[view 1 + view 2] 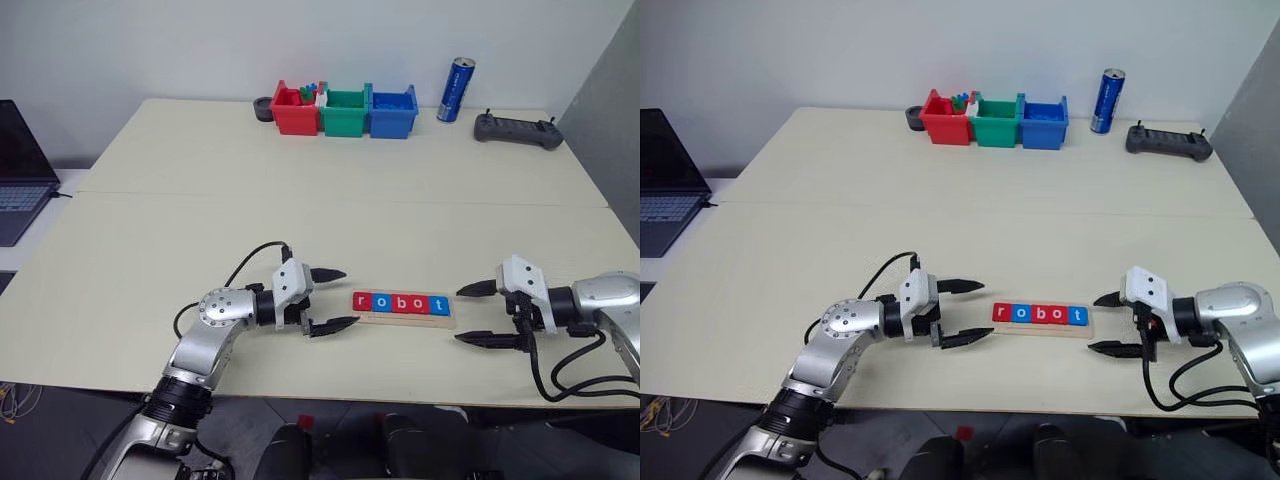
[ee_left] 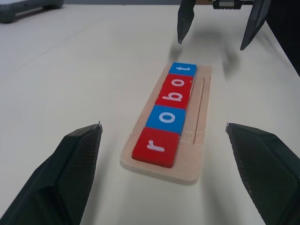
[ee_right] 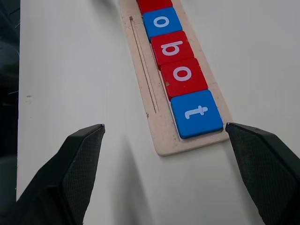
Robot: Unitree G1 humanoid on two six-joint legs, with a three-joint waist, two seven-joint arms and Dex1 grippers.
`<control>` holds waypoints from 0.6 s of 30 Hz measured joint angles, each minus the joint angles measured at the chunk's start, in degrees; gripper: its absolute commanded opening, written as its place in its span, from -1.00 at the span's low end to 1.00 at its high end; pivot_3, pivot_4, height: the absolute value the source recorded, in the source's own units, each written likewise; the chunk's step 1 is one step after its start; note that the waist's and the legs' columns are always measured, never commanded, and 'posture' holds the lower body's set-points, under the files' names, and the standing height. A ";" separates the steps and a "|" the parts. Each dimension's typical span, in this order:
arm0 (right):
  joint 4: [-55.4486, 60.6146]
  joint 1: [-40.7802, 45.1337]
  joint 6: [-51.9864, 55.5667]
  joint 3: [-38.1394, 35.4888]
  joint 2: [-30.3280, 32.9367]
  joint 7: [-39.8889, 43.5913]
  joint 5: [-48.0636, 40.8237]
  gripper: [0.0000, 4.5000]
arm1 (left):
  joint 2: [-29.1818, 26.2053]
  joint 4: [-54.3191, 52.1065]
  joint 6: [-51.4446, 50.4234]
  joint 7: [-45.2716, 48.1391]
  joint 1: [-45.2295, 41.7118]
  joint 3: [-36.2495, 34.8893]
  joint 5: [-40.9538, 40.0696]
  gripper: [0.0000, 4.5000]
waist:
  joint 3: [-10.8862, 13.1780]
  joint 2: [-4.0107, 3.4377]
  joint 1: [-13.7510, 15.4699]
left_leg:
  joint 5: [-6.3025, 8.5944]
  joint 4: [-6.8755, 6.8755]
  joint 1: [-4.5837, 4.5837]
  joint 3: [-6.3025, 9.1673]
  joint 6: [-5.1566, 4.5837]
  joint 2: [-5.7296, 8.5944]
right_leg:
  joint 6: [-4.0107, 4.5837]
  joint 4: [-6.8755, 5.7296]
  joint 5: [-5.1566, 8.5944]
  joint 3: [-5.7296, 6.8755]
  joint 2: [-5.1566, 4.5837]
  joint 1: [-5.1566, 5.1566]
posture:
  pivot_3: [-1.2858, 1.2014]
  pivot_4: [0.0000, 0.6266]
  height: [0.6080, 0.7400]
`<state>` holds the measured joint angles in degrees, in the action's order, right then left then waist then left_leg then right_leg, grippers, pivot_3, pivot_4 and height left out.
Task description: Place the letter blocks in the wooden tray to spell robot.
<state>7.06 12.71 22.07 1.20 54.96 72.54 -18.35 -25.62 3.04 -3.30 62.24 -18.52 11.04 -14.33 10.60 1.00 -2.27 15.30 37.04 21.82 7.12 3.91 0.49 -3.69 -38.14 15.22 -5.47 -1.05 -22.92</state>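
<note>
Five letter blocks (image 1: 400, 302) lie in a row in the wooden tray (image 1: 452, 319) near the table's front edge: red r, blue o, red b, red o, blue t, reading "robot". My left gripper (image 1: 350, 297) hovers open just left of the tray's r end, nothing between its fingers. At the t end, my right gripper (image 1: 458, 314) is also open and empty. The left wrist view looks along the tray (image 2: 201, 117) from the r block (image 2: 156, 146), with the right gripper (image 2: 211, 44) beyond. In the right wrist view the t block (image 3: 196, 113) is nearest.
Red (image 1: 295, 110), green (image 1: 345, 112) and blue (image 1: 392, 112) plastic bins stand at the table's far edge, with small toy pieces in the red one. A blue can (image 1: 457, 90) and a dark controller (image 1: 517, 130) sit to their right. A laptop (image 1: 20, 165) rests at far left.
</note>
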 measured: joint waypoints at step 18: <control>16.72 -11.92 6.06 -8.83 -7.40 -11.47 -9.33 0.98 | -0.64 -0.45 -0.02 2.21 0.16 -0.02 -0.10 1.00 | 0.00 0.00 0.35 | 0.00 0.00 -0.01 0.02 0.00 0.00 | 0.00 0.01 0.00 0.03 0.02 0.03 | 0.03 -0.52 1.00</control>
<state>23.78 0.78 28.13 -7.63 47.55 61.07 -27.68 -26.26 2.59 -3.32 64.46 -18.36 11.03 -14.43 10.60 1.00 -1.92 15.30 37.04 21.82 7.14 3.91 0.49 -3.69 -38.13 15.22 -5.44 -1.04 -22.88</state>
